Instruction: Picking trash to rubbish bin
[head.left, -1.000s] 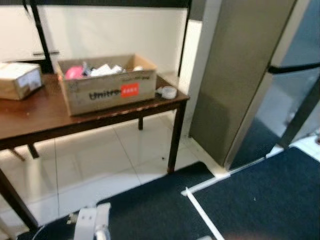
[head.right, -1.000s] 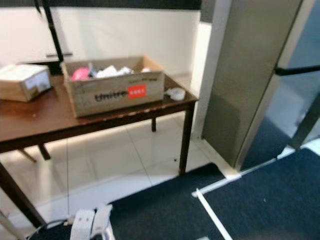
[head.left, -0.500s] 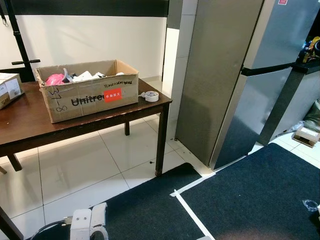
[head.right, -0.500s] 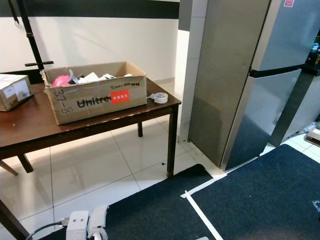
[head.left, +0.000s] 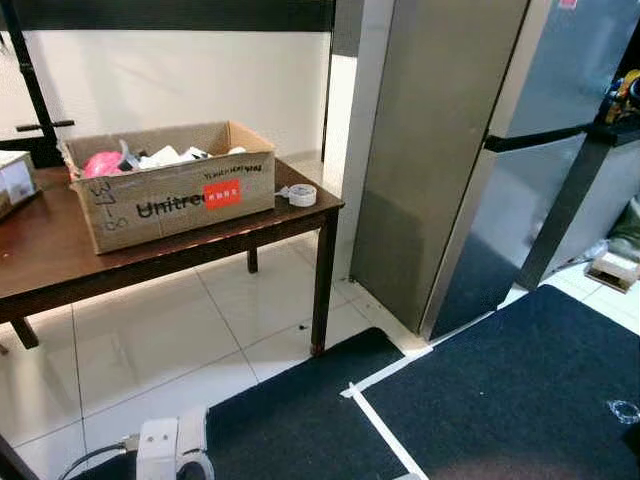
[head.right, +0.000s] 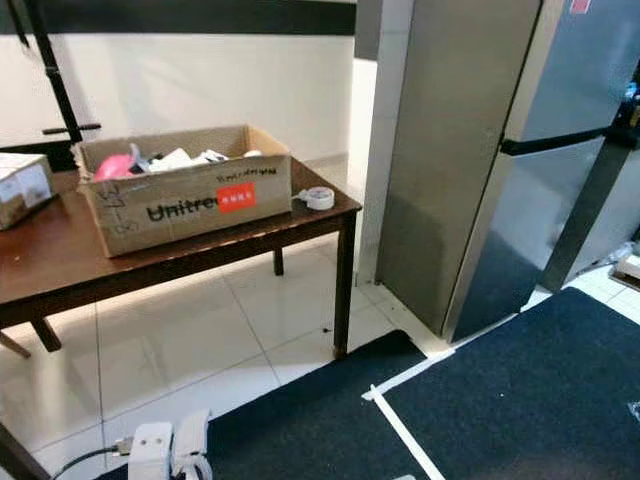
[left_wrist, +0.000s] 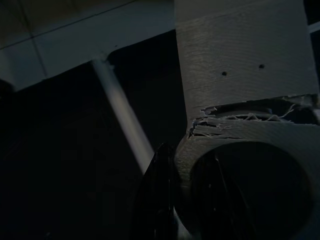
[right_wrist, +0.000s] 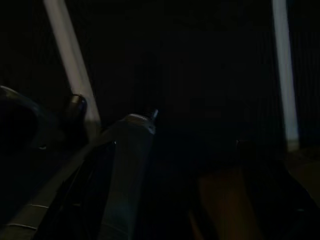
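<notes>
Left eye view: two cardboard boxes (head.left: 170, 195) and one tape roll (head.left: 302, 194) on the table (head.left: 60, 260); finger states unclear.

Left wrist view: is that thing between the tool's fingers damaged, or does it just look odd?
It looks torn. The left tool sits against a grey cardboard-like piece with a ragged, frayed tear across it, just above a large round hole. The view is dark, so I can't tell what the piece is or whether the tool is gripping it.

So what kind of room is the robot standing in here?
Probably a kitchen or pantry corner used as a work area: a tall steel fridge against the wall, white floor tiles, and a wooden table carrying an open cardboard box of odds and ends.
</notes>
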